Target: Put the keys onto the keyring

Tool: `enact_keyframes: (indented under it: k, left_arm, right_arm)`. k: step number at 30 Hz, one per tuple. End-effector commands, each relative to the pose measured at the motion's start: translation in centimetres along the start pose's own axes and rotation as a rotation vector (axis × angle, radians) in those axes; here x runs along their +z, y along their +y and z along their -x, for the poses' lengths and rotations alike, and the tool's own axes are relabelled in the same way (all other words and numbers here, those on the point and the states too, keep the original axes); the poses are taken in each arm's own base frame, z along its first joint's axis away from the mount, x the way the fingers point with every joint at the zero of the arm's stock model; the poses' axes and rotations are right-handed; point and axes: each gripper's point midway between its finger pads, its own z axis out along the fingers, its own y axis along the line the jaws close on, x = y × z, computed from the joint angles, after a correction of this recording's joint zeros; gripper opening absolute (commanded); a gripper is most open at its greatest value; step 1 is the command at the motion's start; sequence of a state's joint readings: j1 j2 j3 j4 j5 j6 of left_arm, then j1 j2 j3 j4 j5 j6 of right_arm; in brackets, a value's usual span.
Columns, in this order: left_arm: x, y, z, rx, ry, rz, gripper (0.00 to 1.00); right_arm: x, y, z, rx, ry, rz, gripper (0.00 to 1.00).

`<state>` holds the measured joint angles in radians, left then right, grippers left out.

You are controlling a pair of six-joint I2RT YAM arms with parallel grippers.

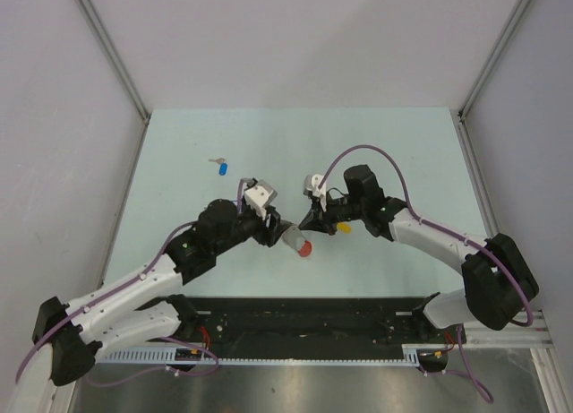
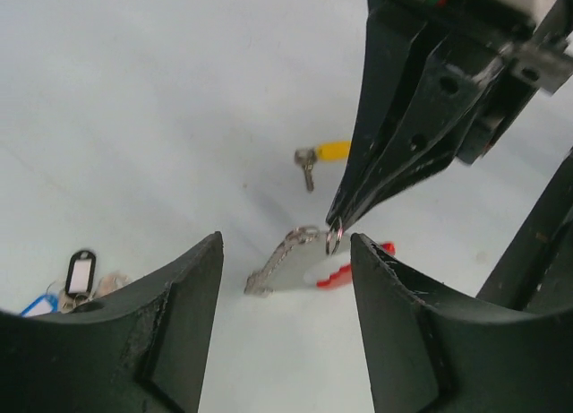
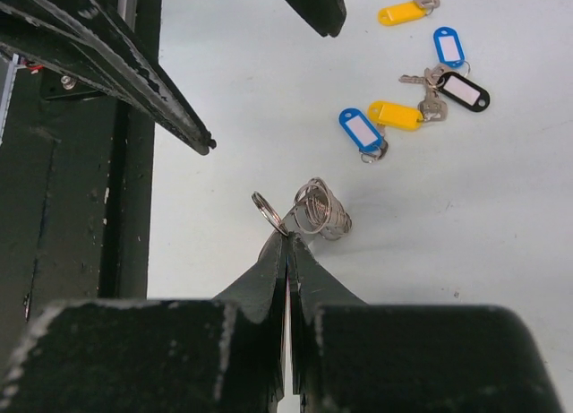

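Left gripper (image 2: 286, 252): open, its two fingers spread wide with nothing between them, poised just over the keyring.
Right gripper (image 3: 286, 243): closed tight, pinching the small wire loop at the keyring's grey end.
Keyring (image 2: 288, 268): in the air between the two grippers; its grey metal part is tipped up toward the right fingers and its red arc hangs free.
Keys (image 3: 421, 108): a loose bunch on the table, apart from the keyring.
Yellow-tagged key (image 2: 324, 151): alone, near the right gripper.
Blue-tagged key (image 1: 223, 168): well apart, farther back.
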<state>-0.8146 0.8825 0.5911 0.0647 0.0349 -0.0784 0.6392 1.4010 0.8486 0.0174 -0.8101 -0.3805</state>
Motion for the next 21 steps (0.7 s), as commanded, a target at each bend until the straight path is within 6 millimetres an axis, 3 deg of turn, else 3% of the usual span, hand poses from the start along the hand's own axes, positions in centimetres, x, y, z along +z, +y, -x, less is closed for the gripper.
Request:
enact_keyframes:
  k: [1,8,15,21]
  left_arm:
    - [-1.5,0.5,-3.7,0.093,0.276,-0.008,0.63]
    - [-1.2,-0.6,-2.7,0.225,0.328,-0.127,0.62]
    - [0.2,-1.5,-2.3,0.195,0.268,-0.153,0.61]
    - [1.2,-1.8,-0.7,0.16,0.151,-0.141,0.55]
  right_arm:
    - [-0.2,-0.9,0.2,-0.015,0.031,-0.032,0.0]
    - [-0.3,-1.0,0.0,-0.017,0.057,-0.057,0.0]
    - [-0.4,-1.2,0.1,-0.025,0.067,-0.082,0.0]
    - [-0.3,-0.9,0.3,-0.031,0.064,-0.075,0.0]
